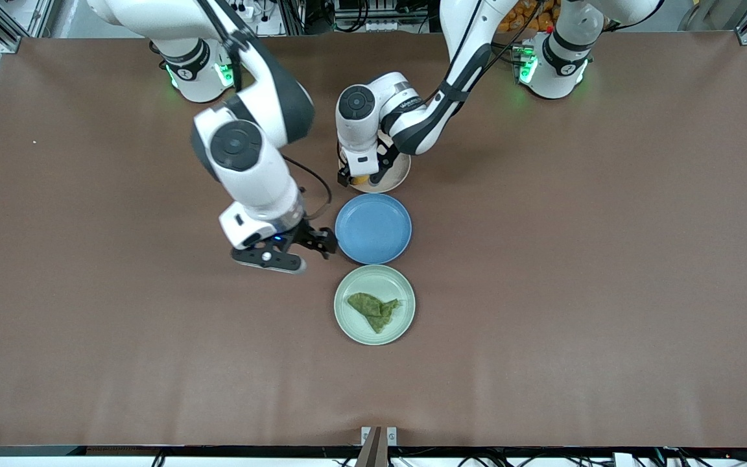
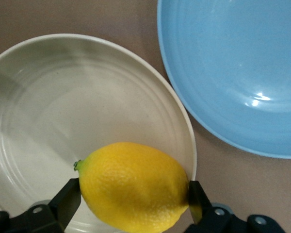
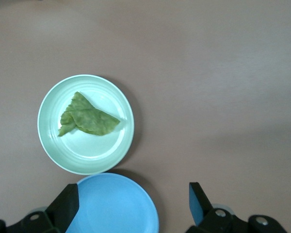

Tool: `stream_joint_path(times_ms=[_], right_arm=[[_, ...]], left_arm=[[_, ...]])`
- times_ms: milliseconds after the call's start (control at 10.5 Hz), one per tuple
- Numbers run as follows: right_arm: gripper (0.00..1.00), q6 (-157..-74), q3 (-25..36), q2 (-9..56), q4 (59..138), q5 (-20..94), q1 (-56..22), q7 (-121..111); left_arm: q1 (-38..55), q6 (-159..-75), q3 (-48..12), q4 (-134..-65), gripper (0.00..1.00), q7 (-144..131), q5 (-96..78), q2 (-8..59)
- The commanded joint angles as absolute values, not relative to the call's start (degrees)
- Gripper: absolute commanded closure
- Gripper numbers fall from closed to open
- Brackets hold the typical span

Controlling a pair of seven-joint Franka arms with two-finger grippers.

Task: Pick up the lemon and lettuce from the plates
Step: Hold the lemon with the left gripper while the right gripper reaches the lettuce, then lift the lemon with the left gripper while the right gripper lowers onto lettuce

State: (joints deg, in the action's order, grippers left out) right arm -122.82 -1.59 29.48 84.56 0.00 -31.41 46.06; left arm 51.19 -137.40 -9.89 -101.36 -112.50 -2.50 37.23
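The lemon point(image 2: 133, 187) is gripped between the fingers of my left gripper point(image 2: 133, 199), at the rim of the beige-cream plate point(image 2: 63, 97). In the front view that gripper point(image 1: 362, 178) is low over the beige plate point(image 1: 398, 176) and hides most of the lemon. The lettuce point(image 1: 373, 310) lies flat in the mint green plate point(image 1: 380, 279), nearest the front camera. My right gripper point(image 1: 302, 253) is open and empty, over the table beside the blue plate, toward the right arm's end. Its wrist view shows the lettuce point(image 3: 87, 119) in the mint plate point(image 3: 87, 155), past my right gripper point(image 3: 133, 204).
A bright blue plate point(image 1: 373, 228) lies empty between the beige plate and the mint plate; it also shows in the left wrist view point(image 2: 242, 73) and the right wrist view point(image 3: 116, 206). The three plates form a row on the brown table point(image 1: 574, 259).
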Motion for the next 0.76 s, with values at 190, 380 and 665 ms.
stream_joint_path(times_ms=[190, 380, 665], right_arm=[[0.00, -133.1, -1.3, 38.5, 80.3, -0.1, -33.7, 53.5], [0.00, -133.5, -1.3, 40.8, 78.5, 0.0, -33.8, 53.7], [0.00, -138.0, -1.3, 42.9, 78.5, 0.0, -33.8, 54.0]], left_arm=[[51.3, -139.0, -9.5, -101.3, 0.85, -113.6, 0.4, 39.5], [51.2, -139.2, -9.5, -101.0, 1.00, -113.4, 0.4, 39.2], [50.7, -138.4, -9.5, -100.7, 1.00, -112.0, 0.4, 36.7]])
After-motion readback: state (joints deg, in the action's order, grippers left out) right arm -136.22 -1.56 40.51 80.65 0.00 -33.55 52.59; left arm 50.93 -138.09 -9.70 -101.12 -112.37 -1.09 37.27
